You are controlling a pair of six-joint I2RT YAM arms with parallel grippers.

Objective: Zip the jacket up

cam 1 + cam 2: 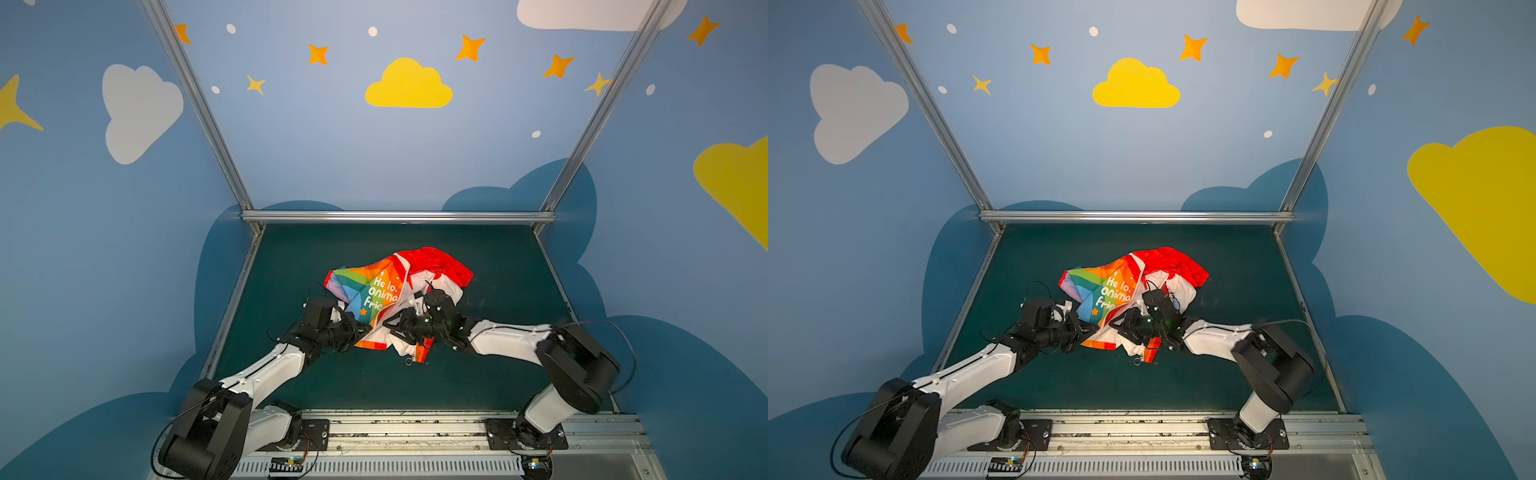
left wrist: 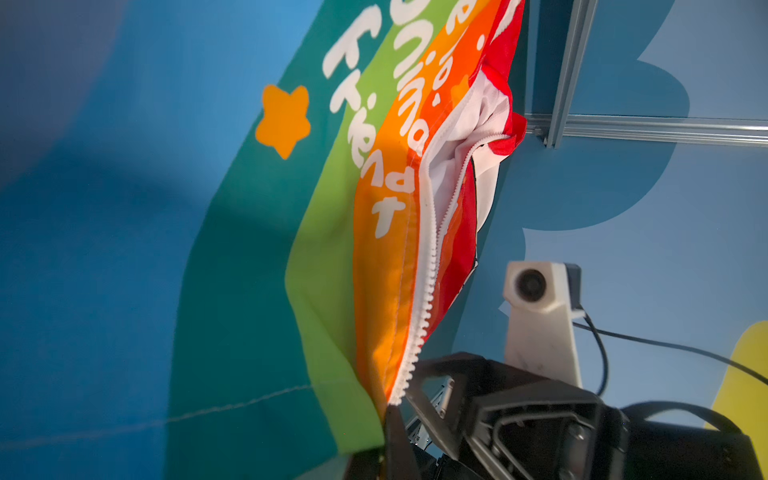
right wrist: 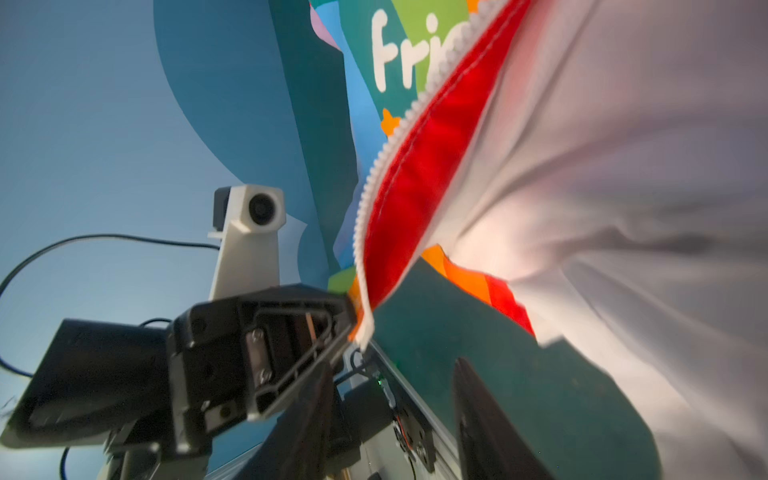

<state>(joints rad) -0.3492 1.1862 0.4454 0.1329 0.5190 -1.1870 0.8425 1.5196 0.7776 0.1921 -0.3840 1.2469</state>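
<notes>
While the left fingers (image 1: pixel 360 331) are pressed together on the jacket's (image 1: pixel 374 286) lower edge beside the white zipper (image 2: pixel 424 291), the right fingers (image 1: pixel 399 323) stand spread, holding nothing, just beside them; the jacket lies crumpled on the table (image 1: pixel 498 365) beyond both

a small thin jacket (image 1: pixel 386 291) is lying crumpled near the middle of the dark green table (image 1: pixel 498 374). its rainbow-striped front is facing up on the left side in both top views, showing white lettering (image 2: pixel 374 124) and an orange star, while a red part is bunching at the far side. the front is hanging open, with the white lining (image 3: pixel 623 166) spilling out on the right. the white zipper (image 2: pixel 428 266) is standing unzipped, its two rows of teeth running side by side but apart. the ring pull (image 1: pixel 409 362) is resting on the table at the near edge.
</notes>
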